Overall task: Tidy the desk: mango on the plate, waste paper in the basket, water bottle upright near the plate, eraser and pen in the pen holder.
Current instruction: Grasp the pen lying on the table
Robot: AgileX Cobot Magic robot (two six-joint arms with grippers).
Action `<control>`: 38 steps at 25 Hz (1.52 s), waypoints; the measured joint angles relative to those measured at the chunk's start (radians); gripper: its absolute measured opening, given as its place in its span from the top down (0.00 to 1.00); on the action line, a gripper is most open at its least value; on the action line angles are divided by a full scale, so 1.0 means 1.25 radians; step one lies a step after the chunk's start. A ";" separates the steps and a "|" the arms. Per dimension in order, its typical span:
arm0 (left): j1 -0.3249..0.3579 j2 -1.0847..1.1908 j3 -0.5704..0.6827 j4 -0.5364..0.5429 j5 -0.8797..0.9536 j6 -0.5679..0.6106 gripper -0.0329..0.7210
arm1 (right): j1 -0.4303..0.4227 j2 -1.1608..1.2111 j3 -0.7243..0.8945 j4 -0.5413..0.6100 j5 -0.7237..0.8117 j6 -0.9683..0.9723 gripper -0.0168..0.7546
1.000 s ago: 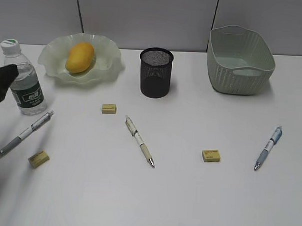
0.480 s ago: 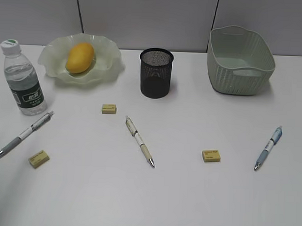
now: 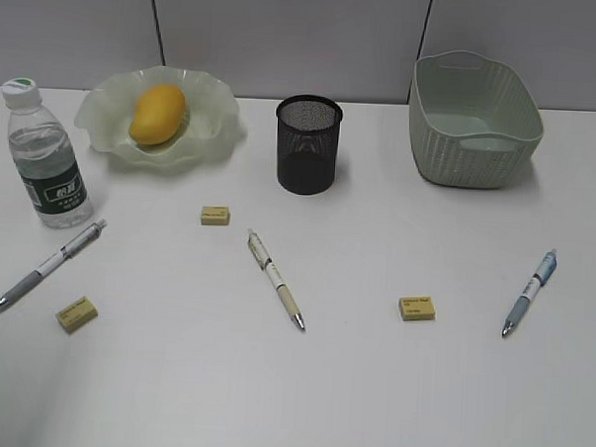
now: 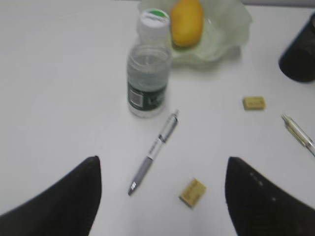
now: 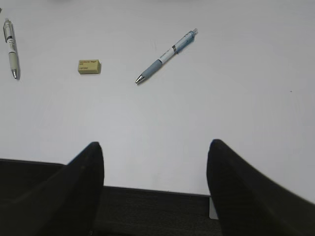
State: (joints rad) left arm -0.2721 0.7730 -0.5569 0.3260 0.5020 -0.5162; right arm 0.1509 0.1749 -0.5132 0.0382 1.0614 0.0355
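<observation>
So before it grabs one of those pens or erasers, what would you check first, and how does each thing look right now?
1. Yellow-orange mango on the ruffled pale green plate: ok.
2. Clear water bottle with dark green label upright beside the plate: ok.
3. Black wire-mesh pen holder upright, mouth unobstructed: ok.
4. Left gripper open and empty: ok.
5. Right gripper open and empty: ok.
6. Waste paper inside the deep pale green basket: cannot tell.

The left pincer point(image 4: 162, 196) is no longer showing beside the water bottle point(image 3: 50, 157) in the exterior view, having drawn away.
</observation>
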 joint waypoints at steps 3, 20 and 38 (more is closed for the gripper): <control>-0.053 0.000 -0.034 -0.115 0.106 0.110 0.17 | 0.000 0.000 0.000 0.000 0.000 0.000 0.30; -0.079 -0.239 -0.069 -0.272 0.502 0.296 0.21 | 0.000 0.000 0.000 0.000 0.000 0.000 0.30; -0.079 -0.447 -0.004 -0.311 0.515 0.374 0.23 | 0.000 0.000 0.000 0.000 0.000 0.000 0.30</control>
State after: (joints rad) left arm -0.3705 0.2141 -0.5616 -0.0630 1.1458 -0.0489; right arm 0.1509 0.1749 -0.5132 0.0382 1.0614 0.0355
